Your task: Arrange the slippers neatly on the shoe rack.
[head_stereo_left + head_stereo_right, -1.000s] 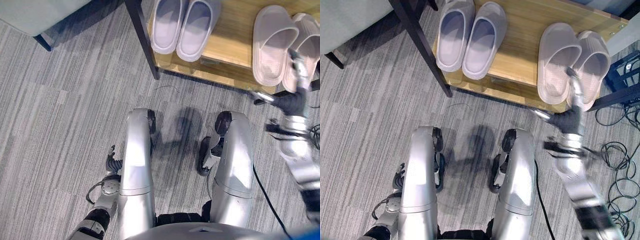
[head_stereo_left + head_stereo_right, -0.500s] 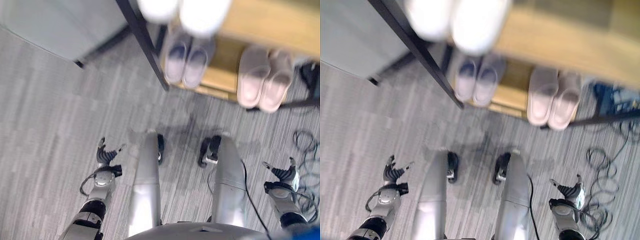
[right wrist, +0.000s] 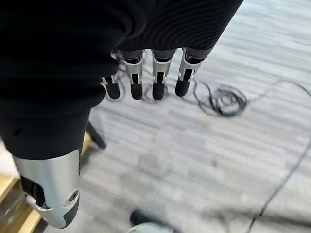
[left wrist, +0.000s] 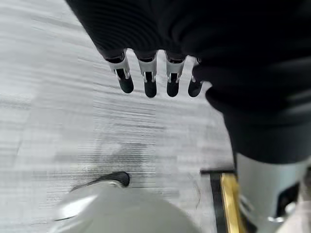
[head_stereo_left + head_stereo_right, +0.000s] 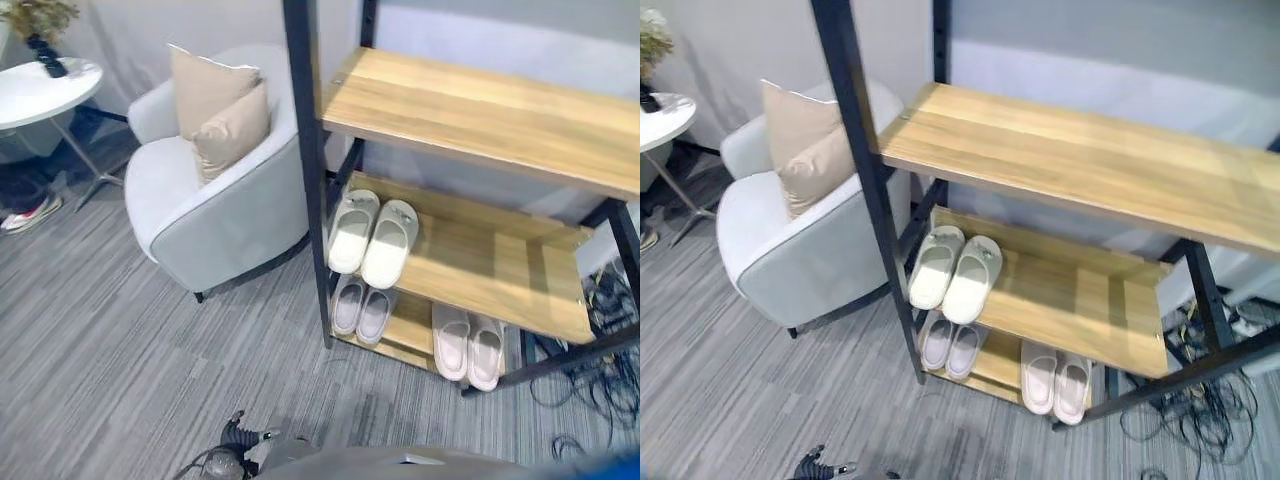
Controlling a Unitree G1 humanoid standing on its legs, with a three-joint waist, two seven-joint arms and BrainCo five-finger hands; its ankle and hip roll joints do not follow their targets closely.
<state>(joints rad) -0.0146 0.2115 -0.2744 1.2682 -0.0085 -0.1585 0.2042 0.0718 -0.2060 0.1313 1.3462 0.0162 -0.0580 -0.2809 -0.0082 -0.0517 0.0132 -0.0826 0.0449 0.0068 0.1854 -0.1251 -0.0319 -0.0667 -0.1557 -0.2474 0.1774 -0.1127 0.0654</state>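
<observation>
The shoe rack (image 5: pixel 480 115) has three wooden shelves in a black frame. A white pair of slippers (image 5: pixel 372 232) sits side by side at the left of the middle shelf. On the bottom shelf a lilac pair (image 5: pixel 360 308) sits at the left and a pink pair (image 5: pixel 468 345) at the right. My left hand (image 5: pixel 237 435) hangs low over the carpet in front of the rack, its fingers (image 4: pixel 148 80) straight and holding nothing. The right hand's fingers (image 3: pixel 158 80) hang relaxed over the carpet, also holding nothing.
A grey armchair (image 5: pixel 215 200) with two beige cushions stands just left of the rack. Further left are a round white side table (image 5: pixel 45 80) and a sneaker (image 5: pixel 25 215) on the floor. Loose cables (image 5: pixel 590 390) lie on the carpet at the rack's right end.
The camera has swung up from the floor to the whole rack. My right hand has come away from the pink slippers and risen to my side; both arms now hang down.
</observation>
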